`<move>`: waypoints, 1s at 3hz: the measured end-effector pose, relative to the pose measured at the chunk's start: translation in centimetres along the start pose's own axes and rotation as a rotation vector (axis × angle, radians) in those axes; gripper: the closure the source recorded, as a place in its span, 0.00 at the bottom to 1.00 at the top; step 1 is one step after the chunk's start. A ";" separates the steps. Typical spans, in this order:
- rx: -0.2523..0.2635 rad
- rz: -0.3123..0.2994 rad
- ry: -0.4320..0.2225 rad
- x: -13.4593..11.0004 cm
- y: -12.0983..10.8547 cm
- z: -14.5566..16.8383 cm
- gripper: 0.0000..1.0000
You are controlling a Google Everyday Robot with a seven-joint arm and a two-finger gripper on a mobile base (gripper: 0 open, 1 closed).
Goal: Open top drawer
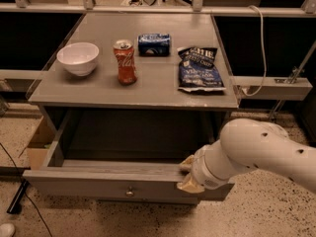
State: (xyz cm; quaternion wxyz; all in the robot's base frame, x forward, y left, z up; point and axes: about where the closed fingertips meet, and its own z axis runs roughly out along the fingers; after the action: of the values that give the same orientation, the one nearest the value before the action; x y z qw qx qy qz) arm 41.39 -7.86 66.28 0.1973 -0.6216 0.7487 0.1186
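One top drawer (94,185) stands open under the bench (153,85); at five o'clock the tool (189,176) meets its front rim, grip impossible to tell.

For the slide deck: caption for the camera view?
Tool at front edge of open top drawer; bowl, two cans, chips on table.

The top drawer (74,184) is showing matt grey wood, its small knob (130,192) (metal) glinting. The gripper (189,175), smooth pale plastic, is sitting at the drawer front's top rim.

Table (163,90) holds bowl (78,58), two cans (154,43), chips (200,69); pincer (189,174) below.
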 end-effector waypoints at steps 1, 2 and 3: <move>0.007 -0.003 -0.014 0.1 0.3 -0.2 1.00; 0.013 -0.012 -0.030 0.1 0.6 -0.4 1.00; 0.015 -0.018 -0.039 0.1 0.8 -0.4 1.00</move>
State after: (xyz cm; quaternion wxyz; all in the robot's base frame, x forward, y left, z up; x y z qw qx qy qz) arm 40.57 -7.94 66.55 0.2178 -0.6242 0.7400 0.1234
